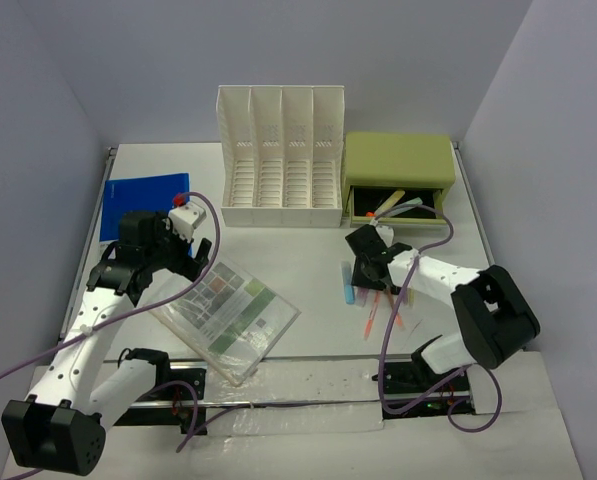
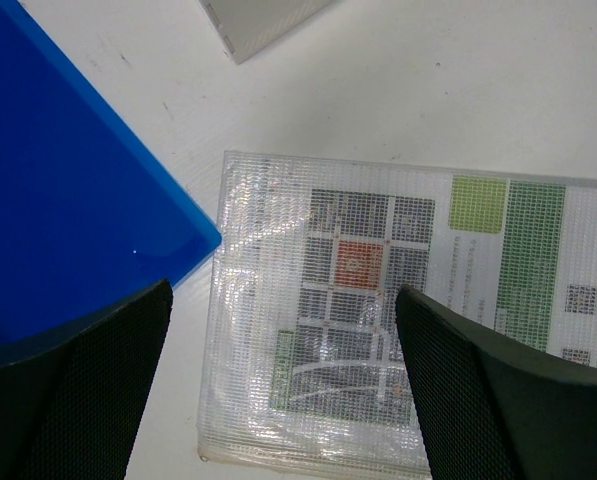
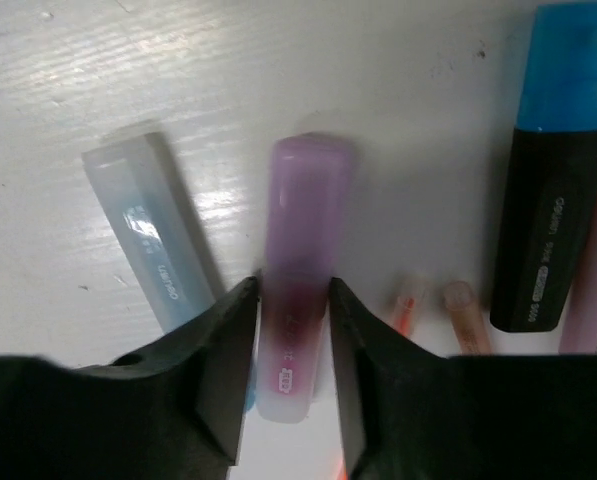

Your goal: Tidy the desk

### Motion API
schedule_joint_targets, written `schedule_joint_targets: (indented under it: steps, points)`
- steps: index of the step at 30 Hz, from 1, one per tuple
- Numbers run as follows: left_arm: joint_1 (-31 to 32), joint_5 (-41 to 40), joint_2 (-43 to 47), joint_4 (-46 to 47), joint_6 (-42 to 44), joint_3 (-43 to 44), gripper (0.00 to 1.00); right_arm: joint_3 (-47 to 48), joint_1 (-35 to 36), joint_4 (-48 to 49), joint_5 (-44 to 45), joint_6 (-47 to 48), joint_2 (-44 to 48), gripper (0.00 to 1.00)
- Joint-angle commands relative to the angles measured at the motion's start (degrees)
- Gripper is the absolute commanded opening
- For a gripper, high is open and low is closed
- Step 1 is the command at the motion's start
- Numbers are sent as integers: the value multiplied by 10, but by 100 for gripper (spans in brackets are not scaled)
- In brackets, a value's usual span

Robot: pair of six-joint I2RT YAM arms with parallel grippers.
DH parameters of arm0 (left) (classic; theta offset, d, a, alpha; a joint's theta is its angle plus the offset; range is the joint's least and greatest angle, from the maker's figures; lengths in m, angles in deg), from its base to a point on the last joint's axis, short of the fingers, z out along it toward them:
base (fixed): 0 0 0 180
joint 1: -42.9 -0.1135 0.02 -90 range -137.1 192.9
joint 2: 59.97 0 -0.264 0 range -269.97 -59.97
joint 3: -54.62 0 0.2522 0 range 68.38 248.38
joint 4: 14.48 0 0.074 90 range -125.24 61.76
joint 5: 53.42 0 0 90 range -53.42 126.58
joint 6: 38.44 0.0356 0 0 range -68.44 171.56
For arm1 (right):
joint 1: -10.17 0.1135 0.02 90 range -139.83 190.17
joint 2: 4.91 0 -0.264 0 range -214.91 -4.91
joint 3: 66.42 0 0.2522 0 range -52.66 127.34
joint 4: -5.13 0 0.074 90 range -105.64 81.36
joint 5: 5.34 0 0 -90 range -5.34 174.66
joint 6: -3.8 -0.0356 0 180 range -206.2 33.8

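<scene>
The white desk (image 1: 308,250) holds a clear mesh pouch (image 1: 228,312) with a printed sheet inside, near the front left. My left gripper (image 1: 191,262) is open above the pouch's far left corner; in the left wrist view (image 2: 283,300) its fingers straddle that corner of the pouch (image 2: 378,300) without touching it. My right gripper (image 1: 361,275) is low over a cluster of pens at centre right. In the right wrist view (image 3: 293,300) it is closing on a purple pen (image 3: 308,210), its jaws on both sides.
A blue folder (image 1: 143,200) lies at the far left. A white slotted file rack (image 1: 278,150) and a green drawer box (image 1: 398,165) with its drawer open and pens inside stand at the back. A light blue pen (image 3: 143,225), a blue highlighter (image 3: 556,200) and orange pens (image 3: 463,310) lie beside the purple one.
</scene>
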Motion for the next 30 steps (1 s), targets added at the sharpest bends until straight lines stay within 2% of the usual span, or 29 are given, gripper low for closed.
schedule_joint_targets:
  steps: [1, 8, 11, 15, 19, 22, 24, 27, 30]
  points:
    - [2, -5, 9, 26, -6, -1, 99, 16, 19, 12, 1, -5, -41, 37]
    - [2, -9, 13, 27, -6, -4, 99, 56, 66, -9, 22, 28, -42, 16]
    - [2, -9, 9, 26, -6, -3, 99, 93, 95, -31, 41, 44, -33, 10]
    - [2, -10, 8, 26, -6, -3, 99, 158, 123, -73, 56, 61, 2, 9]
    - [2, -11, 3, 26, -5, -3, 99, 233, 118, -55, 60, 91, 67, 10]
    - [2, -13, 2, 27, -5, -3, 99, 266, 68, -35, 50, 86, 95, 9]
    - [2, -15, 3, 27, -6, -3, 99, 258, -22, 20, 1, 58, 120, 8]
    - [2, -17, 4, 27, -6, -4, 99, 202, -96, 112, -53, -12, 151, 7]
    - [2, -19, 4, 26, -6, -5, 99, 130, -174, 189, -53, -92, 163, 8]
